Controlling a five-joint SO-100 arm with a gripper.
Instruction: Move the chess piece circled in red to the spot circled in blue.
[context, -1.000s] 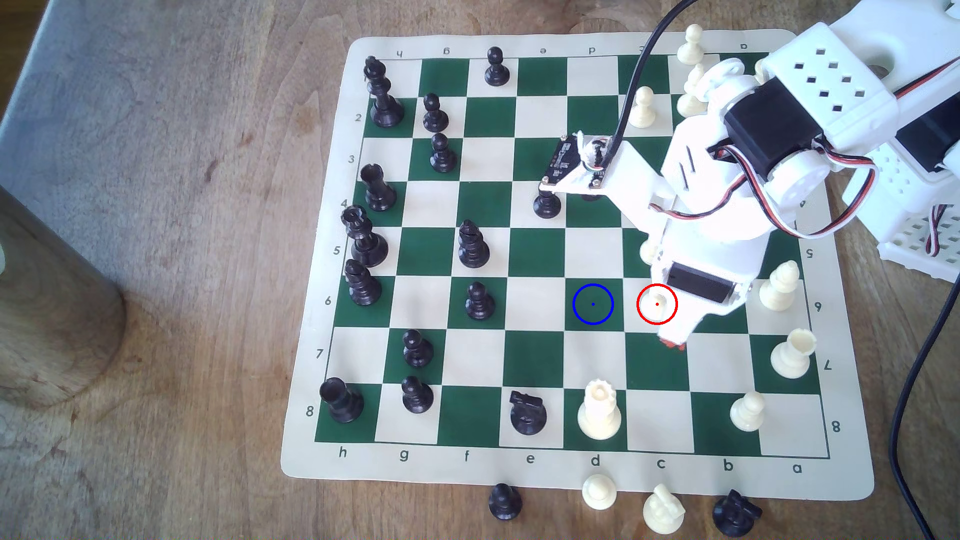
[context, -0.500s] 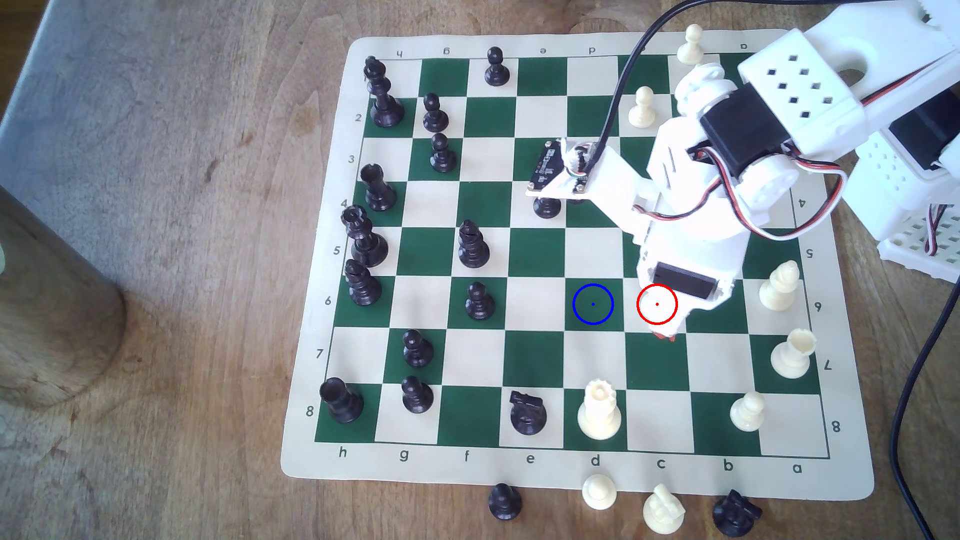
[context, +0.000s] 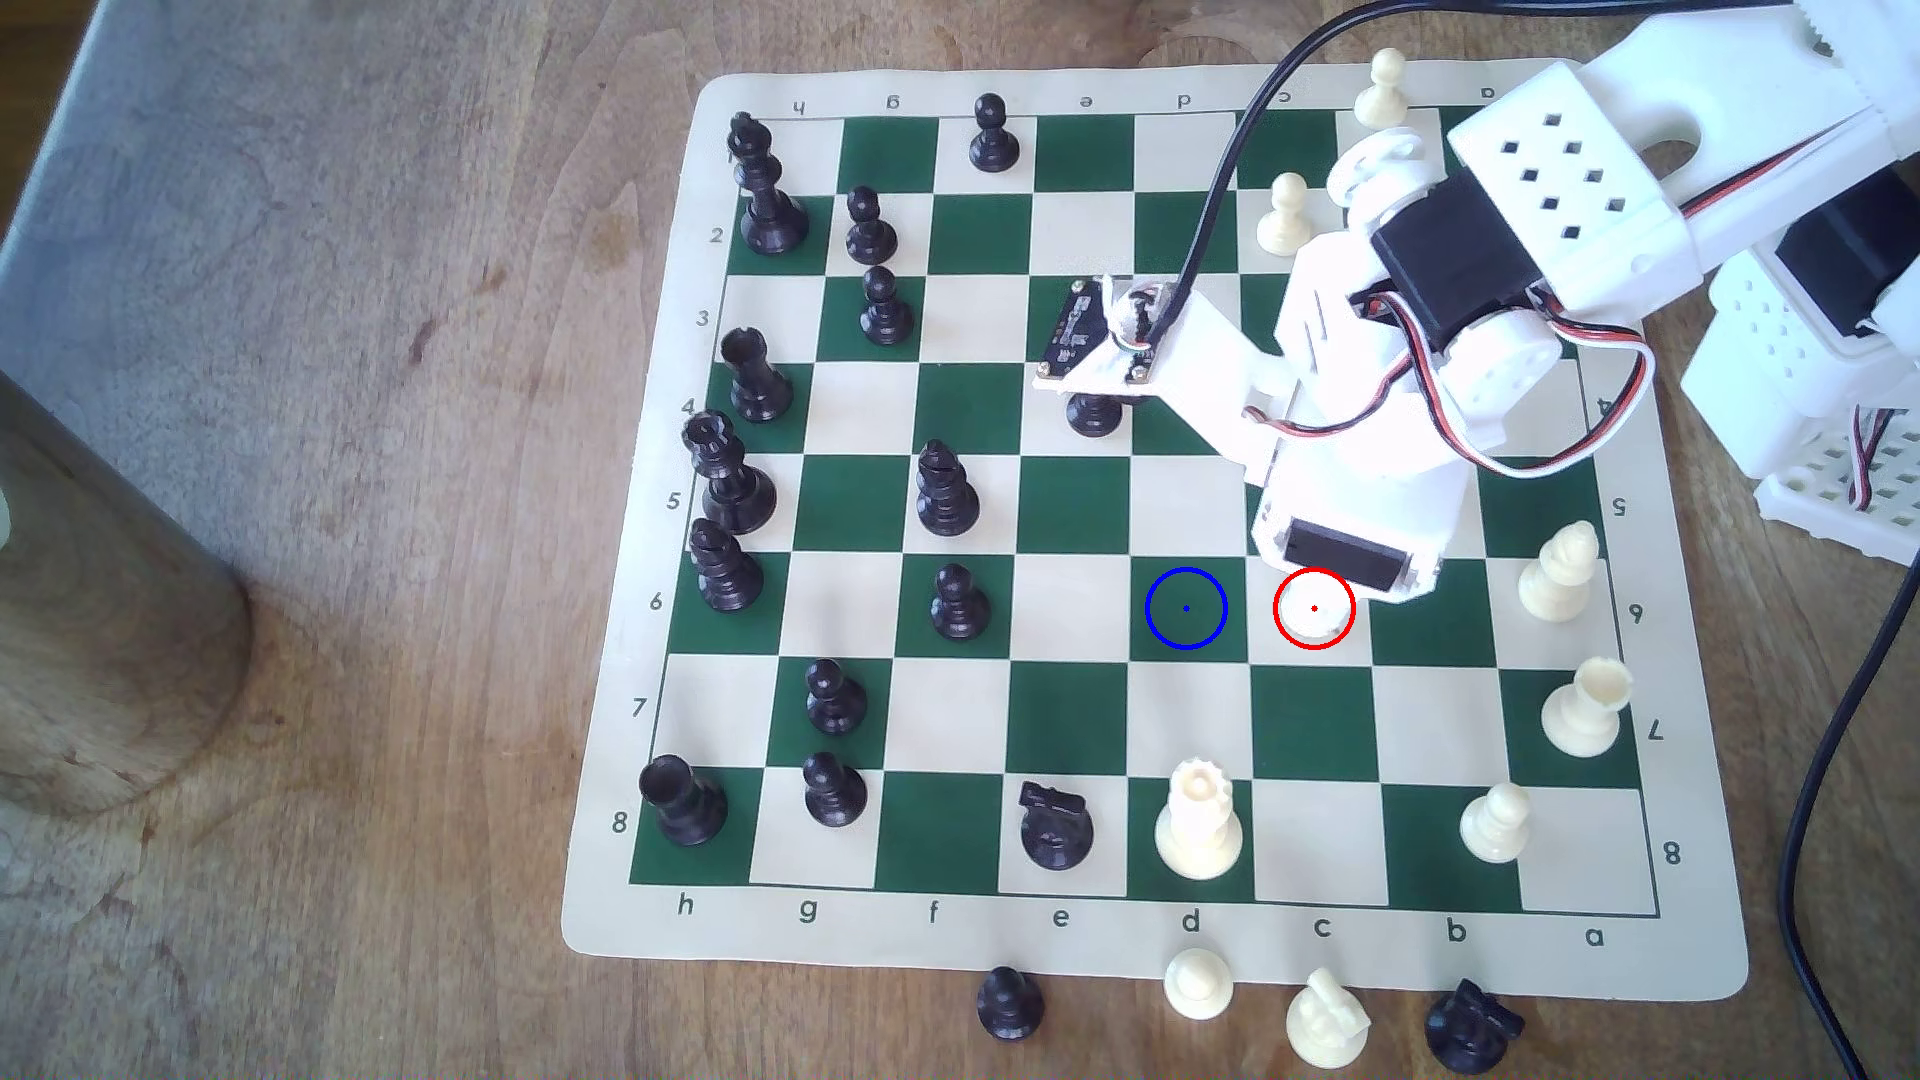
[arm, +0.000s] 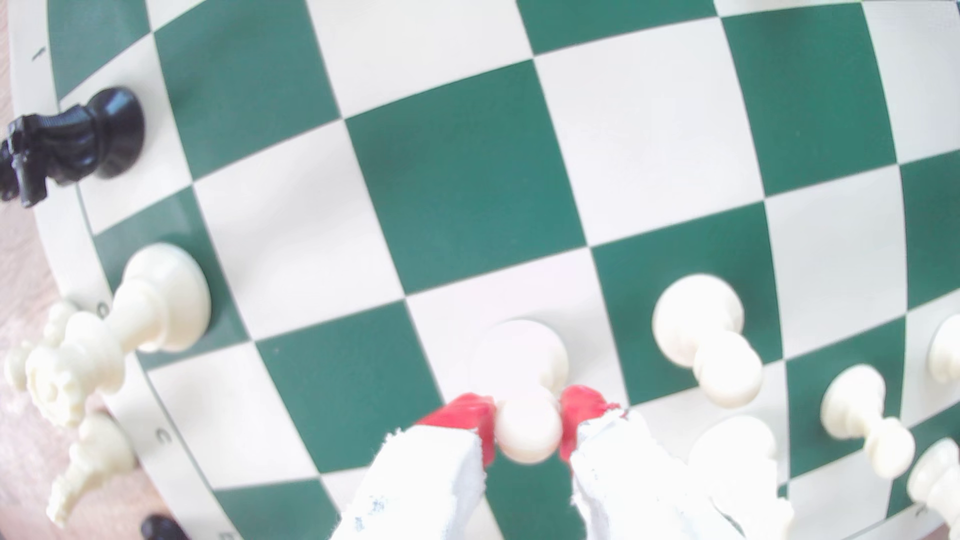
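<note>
The chess piece, a small cream pawn, sits inside the red ring on a cream square, partly covered by the white gripper body just above it in the exterior view. In the wrist view my gripper is shut on the pawn's ball head, one red-tipped finger on each side. The pawn's round base shows beyond the head over the cream square. I cannot tell whether the base touches the board. The spot, a dark green square with a blue ring and dot, lies one square toward the exterior view's left and is bare.
A tall cream crowned piece stands two rows nearer than the spot. A black pawn sits under the wrist camera board. Cream pieces stand at the exterior view's right. A black pawn stands two squares beyond the spot on its left.
The arm and gripper have drifted toward the exterior view's left. The red fingertips that poked out below the red ring are now hidden under the gripper body.
</note>
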